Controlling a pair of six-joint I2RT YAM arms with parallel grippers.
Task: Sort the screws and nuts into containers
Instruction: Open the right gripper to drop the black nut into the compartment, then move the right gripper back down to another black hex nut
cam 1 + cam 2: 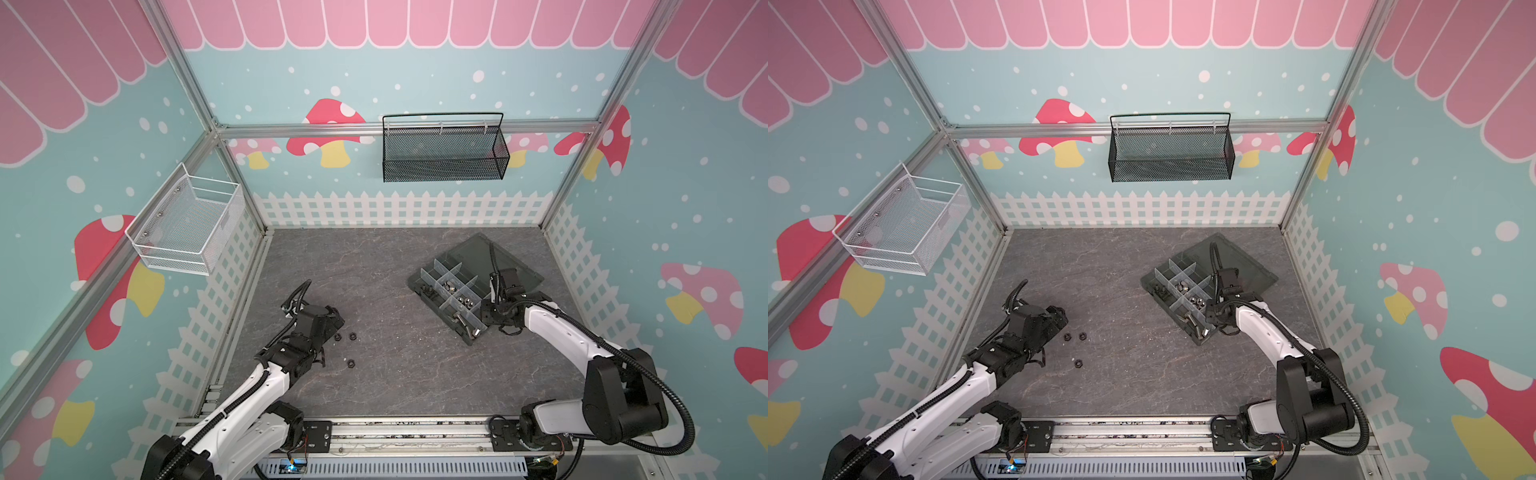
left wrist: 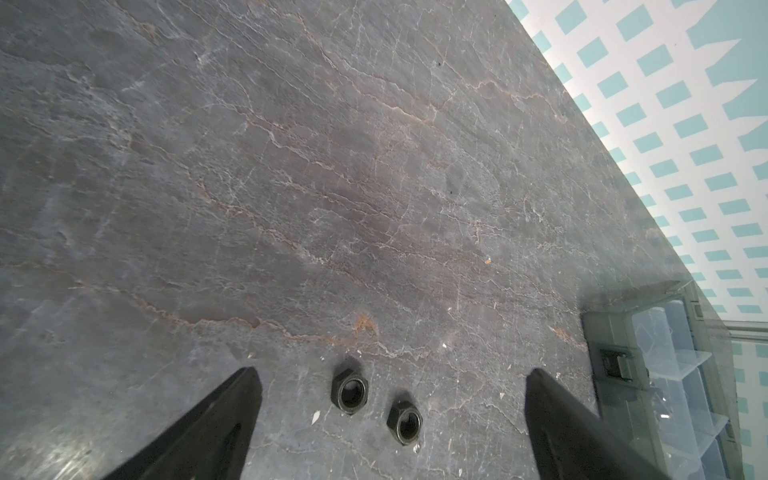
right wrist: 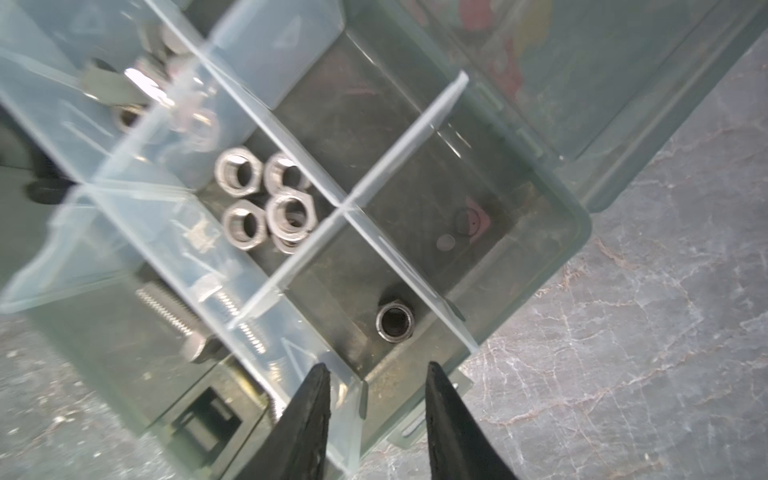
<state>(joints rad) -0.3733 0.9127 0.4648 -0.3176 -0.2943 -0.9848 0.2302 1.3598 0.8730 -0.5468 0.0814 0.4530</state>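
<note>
Left gripper [image 2: 392, 372] sits low over the grey tabletop [image 2: 291, 187], jaws spread wide, grasping nothing. Two black hex nuts [image 2: 350, 390] lie flat between its fingers, touching neither; a third black nut [image 1: 350, 363] lies apart from them. Further right, the open organizer box [image 3: 582, 224] holds silver nuts [image 3: 266, 199] clustered in one compartment and silver screws [image 3: 178, 316] in a neighbouring one. Right gripper [image 3: 377, 368] hovers at the box's edge, jaws parted and empty. One dark nut [image 3: 395, 322] lies alone in the compartment just ahead of its tips.

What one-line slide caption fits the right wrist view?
Open right claw at an organizer box compartment holding one black nut, beside a compartment of silver nuts.
</note>
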